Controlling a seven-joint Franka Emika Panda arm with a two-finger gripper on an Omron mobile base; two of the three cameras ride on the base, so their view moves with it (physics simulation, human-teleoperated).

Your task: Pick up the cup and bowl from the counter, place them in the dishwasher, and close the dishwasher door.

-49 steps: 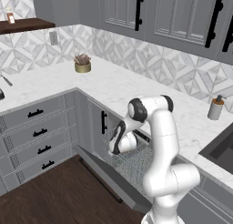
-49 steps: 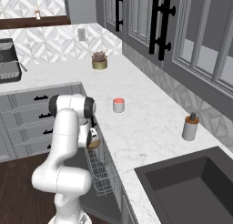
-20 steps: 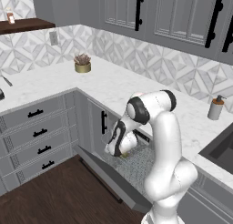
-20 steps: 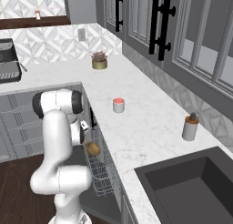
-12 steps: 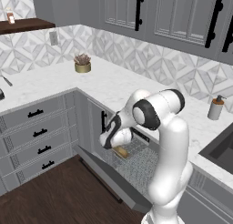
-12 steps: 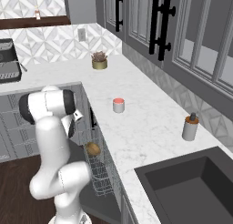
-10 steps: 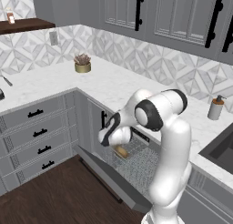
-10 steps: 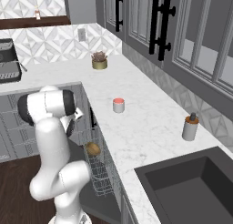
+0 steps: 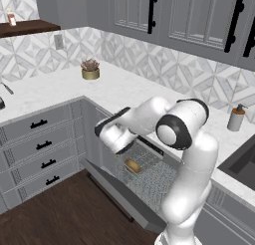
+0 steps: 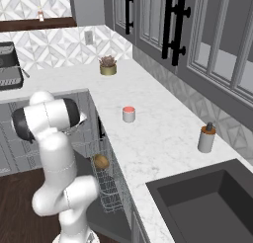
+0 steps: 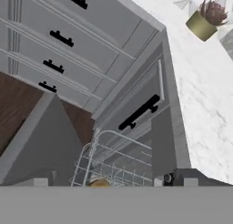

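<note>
**Bowl racked, cup waiting on the tabletop**

Down in the wire rack (image 9: 144, 164) of the dishwasher (image 10: 106, 180) sits the bowl (image 9: 132, 166), golden-brown and resting on the rack floor; we also see it from the right side (image 10: 101, 162) and as a sliver at the lower edge of the hand view (image 11: 99, 183). Our end effector (image 9: 115, 137) hangs just above the rack's left end, released and holding nothing. The dishwasher door (image 9: 119, 196) lies folded down toward the dark floor (image 9: 45, 219).

We judge the step in hand to be going for the cup (image 10: 128, 114), which stands upright on the tabletop (image 10: 153, 138), well apart from the hand and between the gold plant pot (image 10: 107, 66) and the soap bottle (image 10: 206, 138). To do this well we should lift clear of the rack wires and the tabletop's edge before swinging over — a low sweep could snag the rack or jostle the bowl. We would come down over the cup from above, jaws straddling its short wall, and close squarely so that it does not tip.

Our fingertips are hard to make out in either base view, since the white forearm covers much of the hand. From the left side the cup is hidden behind the arm. How the bowl is seated among the wires — flat or tilted — we cannot tell.
</note>
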